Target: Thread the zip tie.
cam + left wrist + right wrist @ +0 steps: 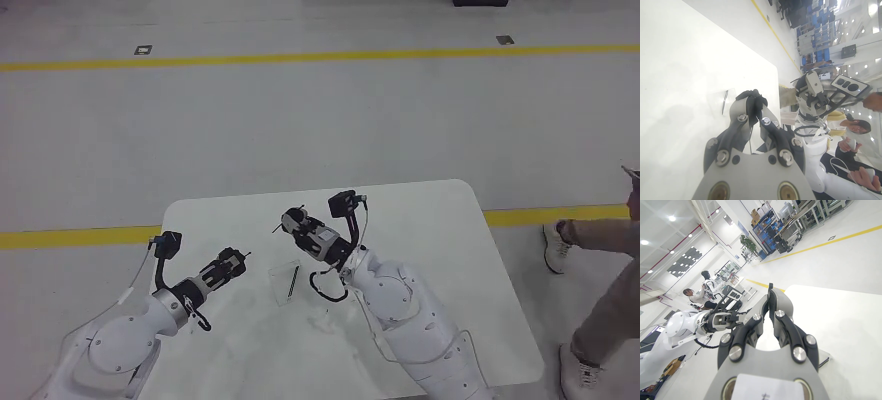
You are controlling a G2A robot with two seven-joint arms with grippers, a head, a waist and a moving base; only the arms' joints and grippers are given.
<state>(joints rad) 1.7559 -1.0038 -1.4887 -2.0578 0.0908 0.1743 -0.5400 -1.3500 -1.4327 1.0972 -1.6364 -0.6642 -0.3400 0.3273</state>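
Above the table (pixel 440 230), near its middle, the right gripper (pixel 293 218) is pinched tight on a thin dark strip that pokes out past its tips, which I take to be a tie (pixel 770 285). Well apart from it, toward the table's left side, the left gripper (pixel 754 96) also has its fingers pressed together. A fine strand (pixel 751 136) runs down between them, which I take to be another tie, gripped there. Between the two arms a loose tie (pixel 724 102) lies flat on a clear sheet (pixel 278 290).

The step in hand looks like bringing tail and head together. To do it well, each end should stick out far enough from the pads to be seen. The tail should line up straight with the head's slot. The arms should close in slowly, since so thin a strip likely bends away at a slight sideways push.

Count: two grippers, both closed; three ties as far as I can tell, one held in each gripper and one loose; one sheet; one table
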